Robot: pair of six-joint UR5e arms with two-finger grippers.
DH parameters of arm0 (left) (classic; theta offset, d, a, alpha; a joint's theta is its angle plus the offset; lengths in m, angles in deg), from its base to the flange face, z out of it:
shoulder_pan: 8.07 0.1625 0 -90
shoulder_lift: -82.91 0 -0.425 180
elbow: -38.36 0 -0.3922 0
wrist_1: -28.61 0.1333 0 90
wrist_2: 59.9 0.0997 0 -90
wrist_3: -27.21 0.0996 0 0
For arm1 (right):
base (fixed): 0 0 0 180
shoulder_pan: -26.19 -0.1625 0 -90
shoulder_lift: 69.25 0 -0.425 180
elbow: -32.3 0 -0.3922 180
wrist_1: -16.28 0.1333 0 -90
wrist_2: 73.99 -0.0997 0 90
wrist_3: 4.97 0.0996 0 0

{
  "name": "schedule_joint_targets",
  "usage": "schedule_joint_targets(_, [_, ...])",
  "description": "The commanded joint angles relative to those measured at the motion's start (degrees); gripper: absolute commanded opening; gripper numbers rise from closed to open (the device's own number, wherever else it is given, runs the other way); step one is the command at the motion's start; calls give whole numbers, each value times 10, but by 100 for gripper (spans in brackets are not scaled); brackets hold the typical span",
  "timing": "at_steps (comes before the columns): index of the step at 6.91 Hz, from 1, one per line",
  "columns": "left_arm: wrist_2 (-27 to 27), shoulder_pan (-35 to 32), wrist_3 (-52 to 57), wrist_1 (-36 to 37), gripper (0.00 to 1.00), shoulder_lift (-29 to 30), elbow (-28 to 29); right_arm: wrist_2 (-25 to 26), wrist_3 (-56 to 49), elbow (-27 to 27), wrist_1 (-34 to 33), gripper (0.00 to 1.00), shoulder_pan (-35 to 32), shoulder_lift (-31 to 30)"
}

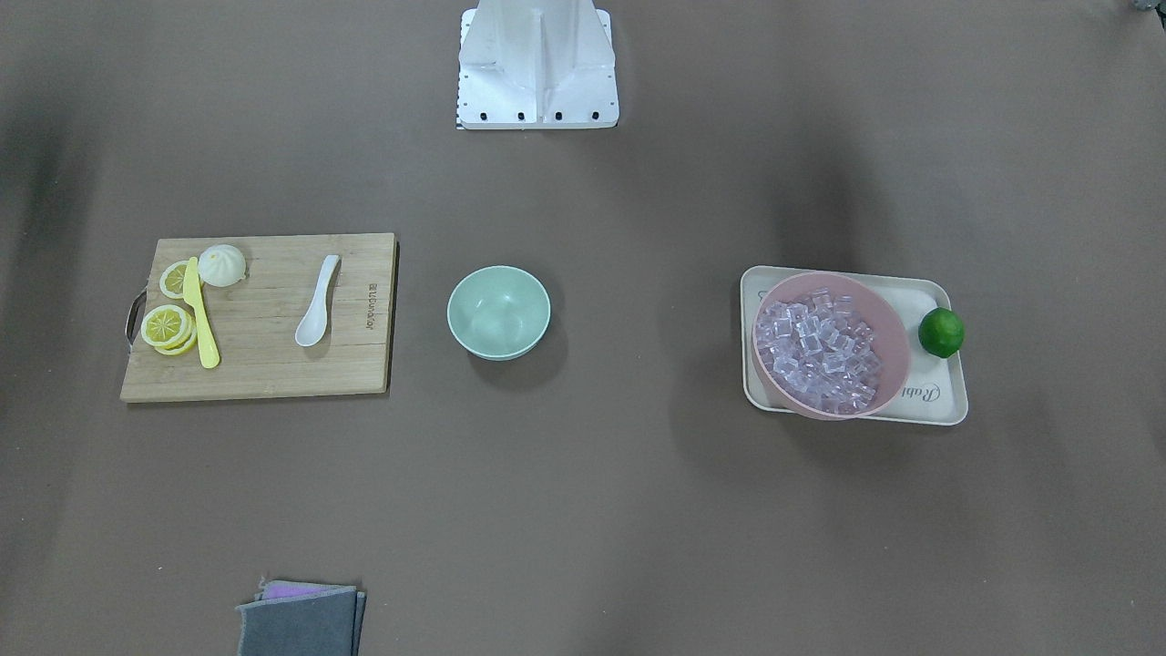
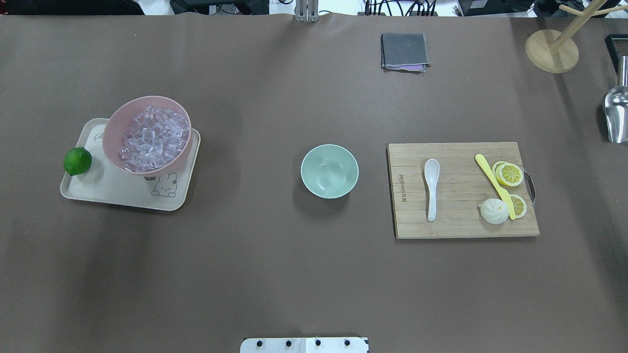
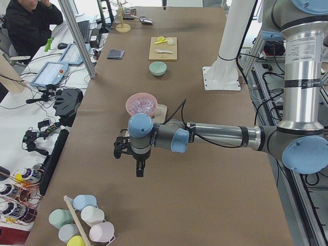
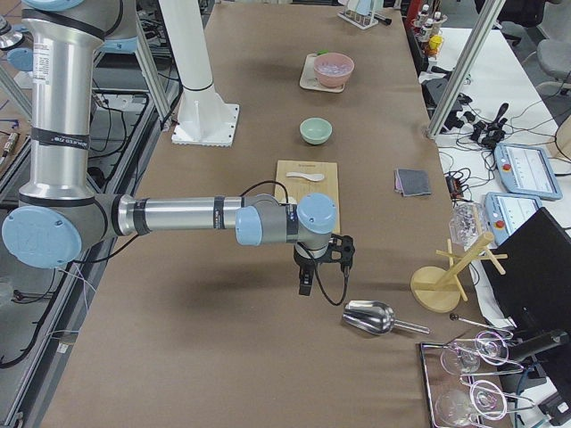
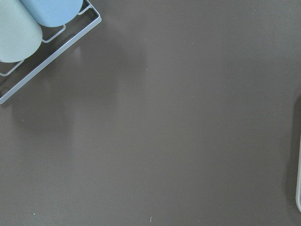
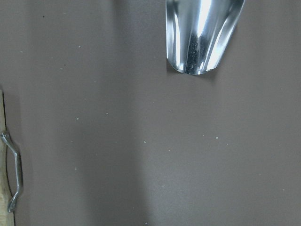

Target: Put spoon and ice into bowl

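Observation:
The white spoon (image 2: pixel 431 189) lies on a wooden cutting board (image 2: pixel 456 162), scoop away from the robot; it also shows in the front view (image 1: pixel 317 301). The mint-green bowl (image 2: pixel 329 171) stands empty at the table's middle (image 1: pixel 498 312). Many clear ice cubes (image 2: pixel 154 137) fill a pink bowl (image 2: pixel 114 135) on a cream tray (image 2: pixel 117 191). My left gripper (image 3: pixel 132 151) hangs over bare table near the tray; my right gripper (image 4: pixel 321 259) hangs beyond the board, near a metal scoop. I cannot tell whether either is open or shut.
A yellow knife (image 2: pixel 494 184), lemon slices (image 2: pixel 509 174) and a white bun (image 2: pixel 493 212) lie on the board. A lime (image 2: pixel 77 161) sits on the tray's edge. A grey cloth (image 2: pixel 404 50), a wooden stand (image 2: pixel 552 50) and the metal scoop (image 2: pixel 617 115) lie further off.

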Motion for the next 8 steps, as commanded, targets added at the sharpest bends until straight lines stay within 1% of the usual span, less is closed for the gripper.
schedule_joint_targets(1, [1,1,0,1,98,4,1,24,-2,1,0,100,0,2])
schedule_joint_targets(8, [0,2,0,0,98,12,1,21,1,9,4,100,1,8])
